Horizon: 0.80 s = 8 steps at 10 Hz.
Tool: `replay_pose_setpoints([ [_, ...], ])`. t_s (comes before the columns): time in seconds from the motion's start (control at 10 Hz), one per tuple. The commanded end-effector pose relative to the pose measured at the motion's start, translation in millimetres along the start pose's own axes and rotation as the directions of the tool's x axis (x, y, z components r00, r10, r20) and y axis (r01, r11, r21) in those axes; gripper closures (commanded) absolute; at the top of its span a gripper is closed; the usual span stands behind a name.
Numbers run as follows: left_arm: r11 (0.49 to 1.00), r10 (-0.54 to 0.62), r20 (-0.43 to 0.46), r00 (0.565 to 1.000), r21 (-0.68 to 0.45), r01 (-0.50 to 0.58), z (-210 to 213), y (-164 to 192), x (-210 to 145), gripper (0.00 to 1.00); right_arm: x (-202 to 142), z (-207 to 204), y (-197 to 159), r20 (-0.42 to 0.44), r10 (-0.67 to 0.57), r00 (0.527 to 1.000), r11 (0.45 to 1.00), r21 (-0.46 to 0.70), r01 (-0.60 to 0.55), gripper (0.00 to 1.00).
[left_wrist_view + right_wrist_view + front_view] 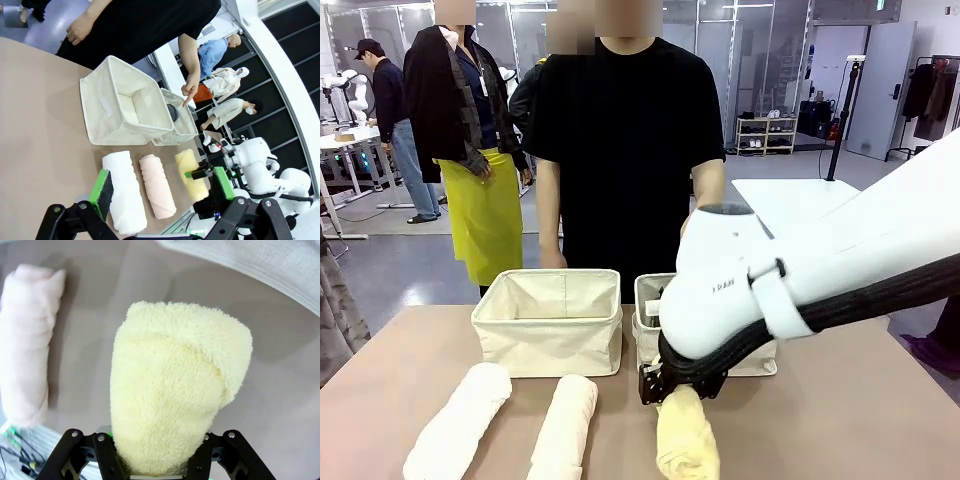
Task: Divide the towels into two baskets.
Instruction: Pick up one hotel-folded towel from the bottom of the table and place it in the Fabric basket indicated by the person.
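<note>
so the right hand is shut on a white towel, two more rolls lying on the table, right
No, the towel in the right hand is pale yellow, not white, as the right wrist view shows; two more rolls lie on the table.

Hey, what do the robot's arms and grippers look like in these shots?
The right arm is a glossy white, rounded shell with small dark lettering on one joint and a black cable bundle strapped along it. The left gripper has a black bolted frame and two fingers faced with bright green pads.
</note>
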<state>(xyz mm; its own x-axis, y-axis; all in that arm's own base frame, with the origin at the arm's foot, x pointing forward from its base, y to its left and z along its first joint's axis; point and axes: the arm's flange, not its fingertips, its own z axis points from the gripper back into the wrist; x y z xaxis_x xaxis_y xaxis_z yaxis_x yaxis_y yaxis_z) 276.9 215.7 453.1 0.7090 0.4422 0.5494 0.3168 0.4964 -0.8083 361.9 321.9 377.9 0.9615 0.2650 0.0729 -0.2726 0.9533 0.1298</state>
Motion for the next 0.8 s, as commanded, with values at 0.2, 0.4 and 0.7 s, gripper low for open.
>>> replay_pose_setpoints([
  [0.2, 1.0, -0.002, 0.006, 1.0, -0.005, 0.002, 2.2, -0.5, -0.2, 0.0, -27.2, 86.6, -15.1, -0.097, 0.467, 0.879, 0.883, 0.01, -0.469, 0.7],
  [0.4, 1.0, -0.002, 0.006, 1.0, -0.005, 0.002, 2.2, -0.5, -0.2, 0.0, -26.0, 108.6, -26.3, -0.154, 0.647, 0.747, 0.751, -0.038, -0.659, 0.7],
  [0.7, 1.0, -0.002, 0.006, 1.0, -0.005, 0.002, 2.2, -0.5, -0.2, 0.0, -28.9, 110.4, -27.3, -0.159, 0.635, 0.756, 0.762, -0.028, -0.647, 0.7],
])
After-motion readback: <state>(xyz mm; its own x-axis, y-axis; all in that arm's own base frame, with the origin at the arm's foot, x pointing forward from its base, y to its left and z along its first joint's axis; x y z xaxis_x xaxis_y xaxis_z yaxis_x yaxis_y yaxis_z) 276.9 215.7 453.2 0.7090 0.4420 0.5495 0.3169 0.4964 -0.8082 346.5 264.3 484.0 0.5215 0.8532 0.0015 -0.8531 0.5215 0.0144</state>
